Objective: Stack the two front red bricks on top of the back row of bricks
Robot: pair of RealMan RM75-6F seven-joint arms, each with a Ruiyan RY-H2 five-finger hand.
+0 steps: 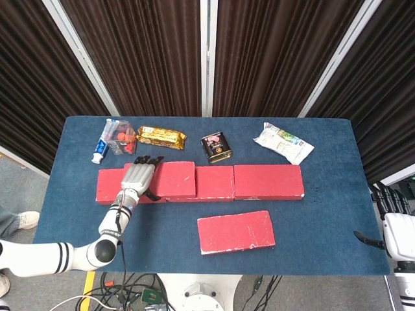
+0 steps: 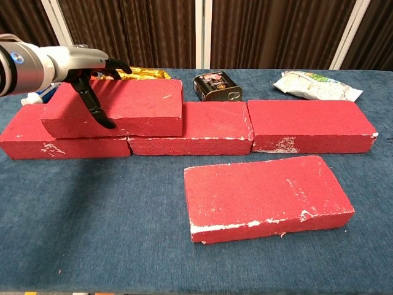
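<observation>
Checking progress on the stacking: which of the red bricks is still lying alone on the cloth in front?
The front brick, nearest the camera and right of centre. It touches no other brick; the rest form the back row, and one sits on top there, gripped by the left hand.

left hand (image 2: 86,77) grips stacked brick (image 2: 123,107) — front brick (image 2: 264,196) flat.

The back row of bricks (image 1: 259,182) is running across the worktop (image 1: 324,220), walling off the rear strip where the toothpaste (image 1: 99,150), gold packet (image 1: 161,137), tin (image 1: 216,146) and white packet (image 1: 283,142) are lying. The left hand (image 1: 139,176) and the stacked brick (image 2: 120,107) are occupying the row's left end. The front brick (image 2: 267,196) is lying apart from the row, with blue cloth showing bare on every side. The right hand (image 1: 395,223) is hanging off the worktop's right edge.
</observation>
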